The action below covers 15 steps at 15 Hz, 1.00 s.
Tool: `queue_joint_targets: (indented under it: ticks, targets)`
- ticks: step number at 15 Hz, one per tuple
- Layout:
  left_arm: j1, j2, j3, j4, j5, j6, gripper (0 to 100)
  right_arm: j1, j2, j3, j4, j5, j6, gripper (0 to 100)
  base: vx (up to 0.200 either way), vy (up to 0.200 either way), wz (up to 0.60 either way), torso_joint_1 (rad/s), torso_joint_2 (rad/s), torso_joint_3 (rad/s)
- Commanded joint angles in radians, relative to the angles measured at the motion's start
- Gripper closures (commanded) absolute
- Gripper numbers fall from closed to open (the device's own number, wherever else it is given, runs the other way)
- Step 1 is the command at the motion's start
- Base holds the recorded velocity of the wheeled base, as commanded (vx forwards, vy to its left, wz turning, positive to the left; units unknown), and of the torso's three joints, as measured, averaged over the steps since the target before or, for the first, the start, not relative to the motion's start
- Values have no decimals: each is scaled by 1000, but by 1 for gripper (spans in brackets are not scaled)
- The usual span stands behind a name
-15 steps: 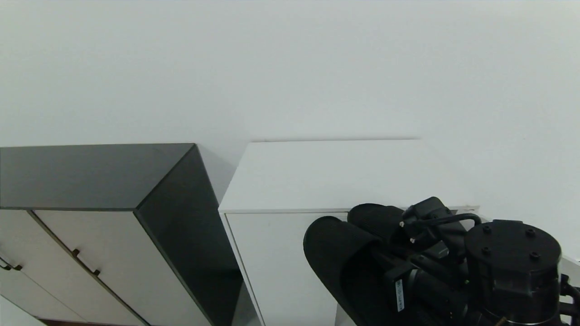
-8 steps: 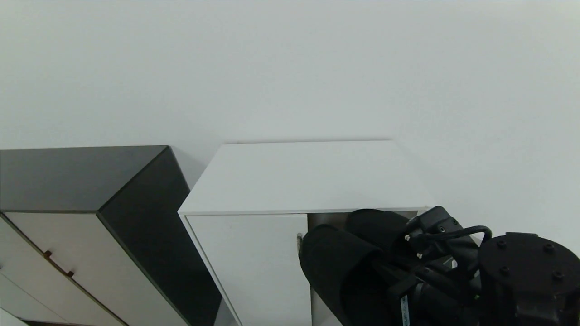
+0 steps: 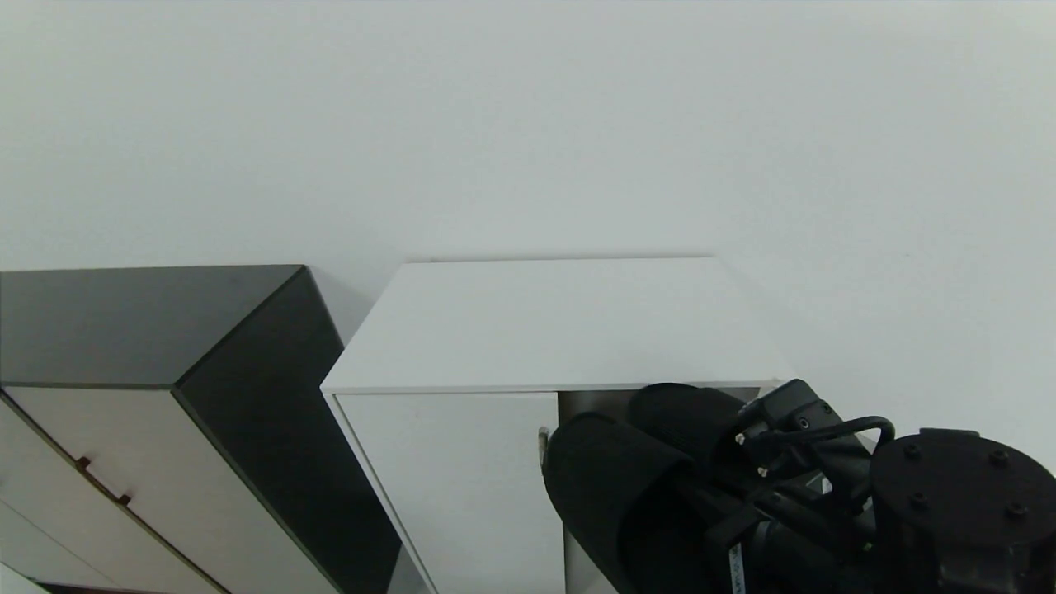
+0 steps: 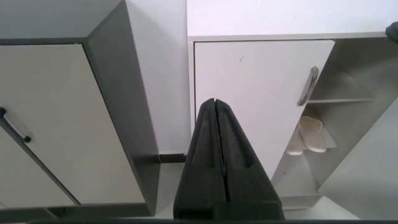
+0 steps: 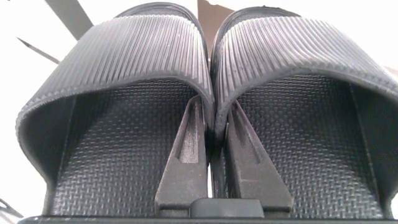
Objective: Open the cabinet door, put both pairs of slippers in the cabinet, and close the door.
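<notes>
A: Where is the black pair (image 3: pixel 627 483)?
B: Before the open cabinet (image 3: pixel 544 326); the right gripper (image 5: pixel 212 111) pinches their touching inner walls. The left gripper (image 4: pixel 215 106) is pressed together, empty.
A: Handling?
B: Probably light, soft, bendy rubber; hold deep on the walls, or they can slip.

We see soft, even light across the pale wall (image 3: pixel 528 124), with only a faint shadow on it where the dark cabinet (image 3: pixel 148 322) nears the white cabinet (image 3: pixel 544 322). Behind the black slippers (image 5: pixel 149 56) the background burns out to white, while their ribbed straps catch a dull sheen.
</notes>
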Motion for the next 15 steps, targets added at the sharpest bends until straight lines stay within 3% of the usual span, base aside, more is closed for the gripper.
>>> queue_joint_targets:
  ticks: [1,9,15]
  targets:
    - [1,0,0,0,0,0,100,0,5,2,0,-1,0,100,0,0,0,0,0,0]
    - [1,0,0,0,0,0,100,-2,3,14,-2,-1,0,100,0,0,0,0,0,0]
    - [1,0,0,0,0,0,100,-2,-2,14,-5,-1,-3,100,0,0,0,-199,459,261]
